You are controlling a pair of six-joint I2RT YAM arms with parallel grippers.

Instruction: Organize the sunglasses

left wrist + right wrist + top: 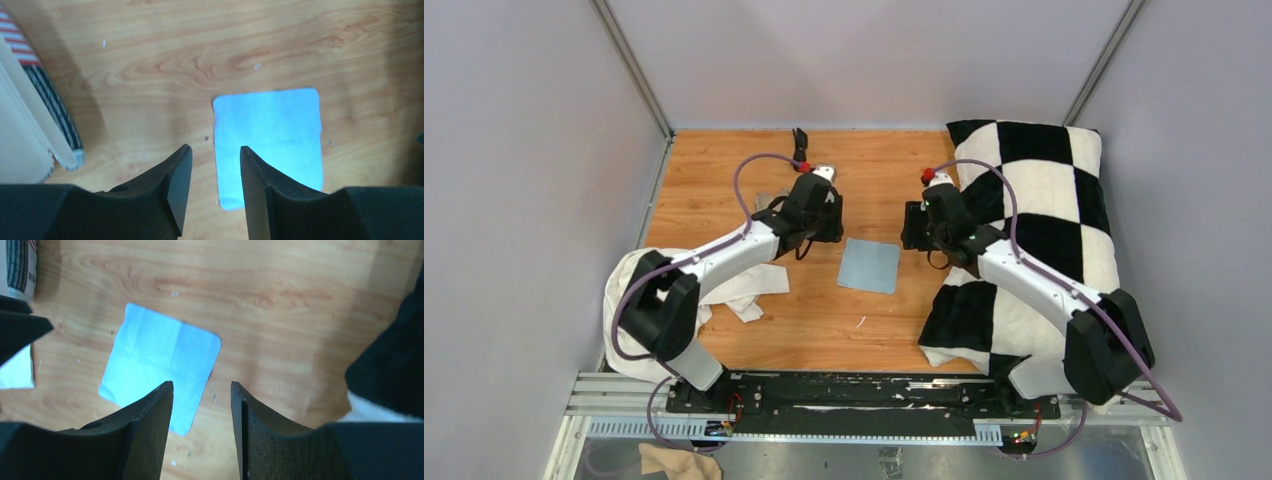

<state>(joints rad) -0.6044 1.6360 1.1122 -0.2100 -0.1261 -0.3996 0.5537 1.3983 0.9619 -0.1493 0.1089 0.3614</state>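
The black folded sunglasses (801,140) lie at the back edge of the wooden table (724,170), behind my left gripper; neither wrist view shows them. The light-blue square cloth (870,265) lies flat between the two grippers, and shows in the left wrist view (270,145) and the right wrist view (160,360). The case with striped edge (30,110) lies left of my left gripper (215,150); its end shows from above (825,172). My left gripper (822,232) is open and empty over the cloth's left edge. My right gripper (916,228) (201,385) is open and empty over its right corner.
A black-and-white checkered pillow (1034,230) fills the right side of the table, under the right arm, and shows in the right wrist view (395,365). A white towel (734,285) lies crumpled at the left under the left arm. Grey walls enclose three sides.
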